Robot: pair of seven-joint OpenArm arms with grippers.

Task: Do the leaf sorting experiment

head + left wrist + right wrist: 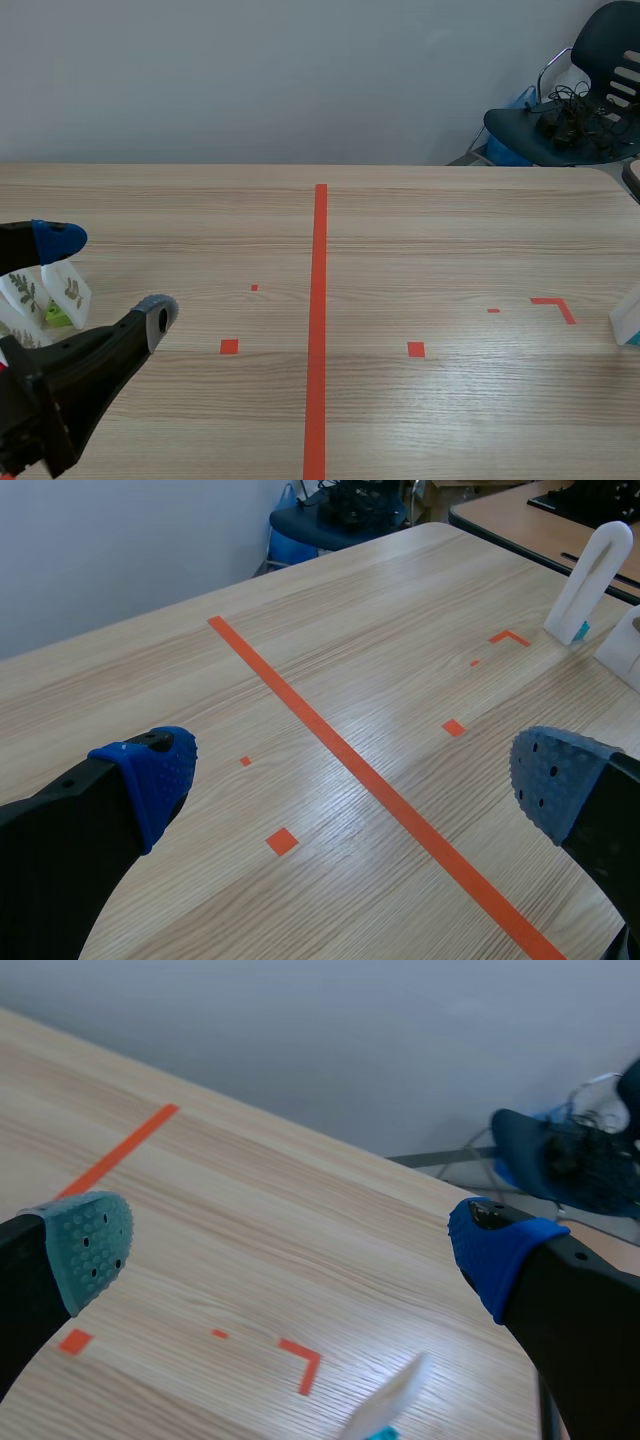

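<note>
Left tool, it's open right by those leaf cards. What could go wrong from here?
1. The cards stand close beside the open left tool, yet the left wrist view does not show them; a blind move could tip them over.
2. The white stand sits just ahead of the open right tool, near the right edge of the table; a careless approach might shove it off.
</note>
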